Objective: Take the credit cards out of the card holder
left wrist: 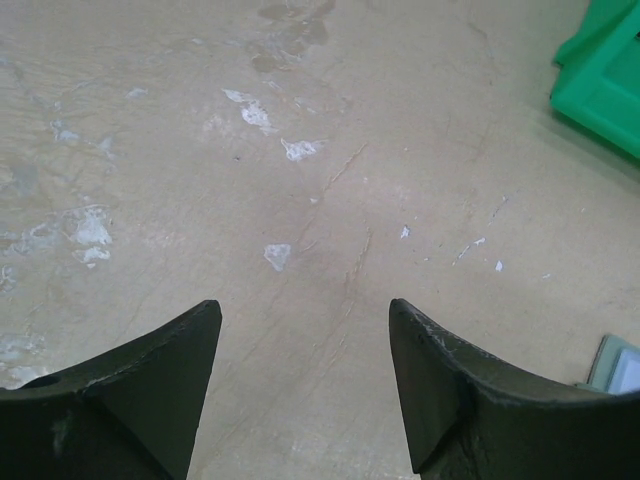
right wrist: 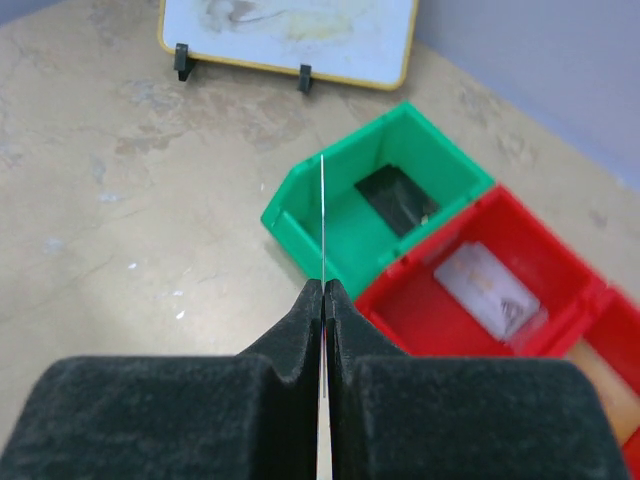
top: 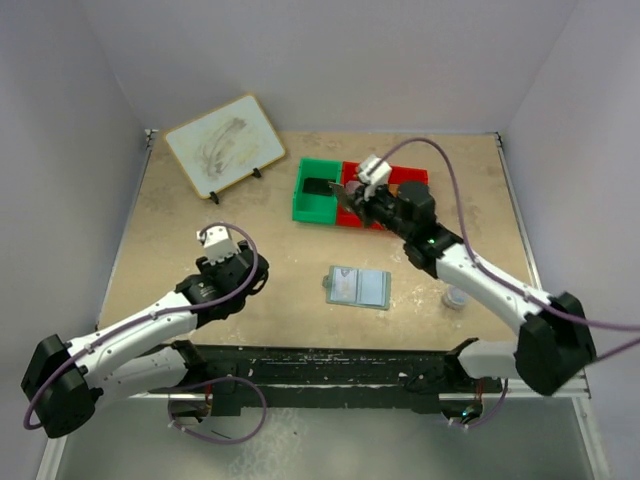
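Plain, pale lilac-grey walls (top: 330,60) close in the beige, stone-patterned surface (top: 280,260) at the back and on both sides. The surface is scuffed, with white flecks and thin scratches. The light is soft and even, and the shadows are faint.

card holder (left wrist: 622,366): cut by right edge | card (right wrist: 323,215): edge-on, face unseen

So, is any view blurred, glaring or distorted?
Top external view: even, soft light, no glare, only faint shadows on the table; its edges splay from the wide lens. Left wrist view: table sharp, the open left gripper dark. Right wrist view: the right gripper near the lens is soft, the card it pinches is only a thin edge-on line, the red bin slightly blurred.
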Robot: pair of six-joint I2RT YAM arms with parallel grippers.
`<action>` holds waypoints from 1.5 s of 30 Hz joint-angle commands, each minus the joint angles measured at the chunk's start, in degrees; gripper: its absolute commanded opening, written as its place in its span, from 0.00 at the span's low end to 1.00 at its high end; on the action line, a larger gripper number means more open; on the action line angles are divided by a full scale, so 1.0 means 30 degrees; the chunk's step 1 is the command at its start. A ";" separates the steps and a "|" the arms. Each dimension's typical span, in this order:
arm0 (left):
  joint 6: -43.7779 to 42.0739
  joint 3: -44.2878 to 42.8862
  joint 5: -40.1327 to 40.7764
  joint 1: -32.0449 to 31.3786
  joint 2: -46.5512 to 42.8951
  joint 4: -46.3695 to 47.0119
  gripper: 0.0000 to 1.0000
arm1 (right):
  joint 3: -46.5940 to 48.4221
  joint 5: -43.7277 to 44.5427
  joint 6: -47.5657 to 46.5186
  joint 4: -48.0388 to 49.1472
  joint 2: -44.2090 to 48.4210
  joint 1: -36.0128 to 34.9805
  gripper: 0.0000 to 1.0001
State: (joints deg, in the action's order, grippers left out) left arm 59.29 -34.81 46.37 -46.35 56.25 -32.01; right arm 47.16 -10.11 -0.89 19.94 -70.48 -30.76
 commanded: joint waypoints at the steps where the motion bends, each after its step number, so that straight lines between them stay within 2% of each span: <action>1: 0.0945 0.0045 0.0845 0.0055 -0.1156 -0.0522 0.66 | 0.4088 0.1697 -0.5221 -0.0316 -0.3571 -0.1557 0.00; 8: 0.0959 0.1044 -0.0147 0.0070 -0.3040 0.0081 0.67 | 0.9843 0.3127 -0.7608 -0.4004 -0.9472 -0.1798 0.00; 13: 0.0826 0.0752 0.0159 0.0069 -0.3456 -0.0578 0.67 | 1.1289 0.4128 -0.9362 -0.3924 -1.2121 -0.1815 0.00; 18: 0.0104 -0.0088 0.0981 0.0090 -0.3491 -0.1385 0.68 | 1.2918 0.4700 -1.0586 -0.4058 -1.3735 -0.1841 0.00; 28: -0.0112 -0.0157 0.0716 0.0071 -0.4168 -0.1472 0.69 | 1.4861 0.5902 -1.2339 -0.4444 -1.6351 -0.1819 0.00; 34: -0.0178 -0.0117 0.0833 0.0070 -0.4537 -0.1876 0.69 | 1.7034 0.6176 -1.3751 -0.6607 -1.7826 -0.1837 0.00; 45: -0.0507 -0.0380 0.0665 0.0082 -0.5056 -0.1993 0.69 | 1.9043 0.7795 -1.6495 -0.7194 -1.9926 -0.1839 0.00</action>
State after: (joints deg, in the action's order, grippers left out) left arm 58.96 -33.54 47.31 -46.26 41.85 -38.17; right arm 100.55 9.91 -45.60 -0.86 -129.25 -36.32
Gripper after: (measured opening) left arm 0.690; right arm 0.007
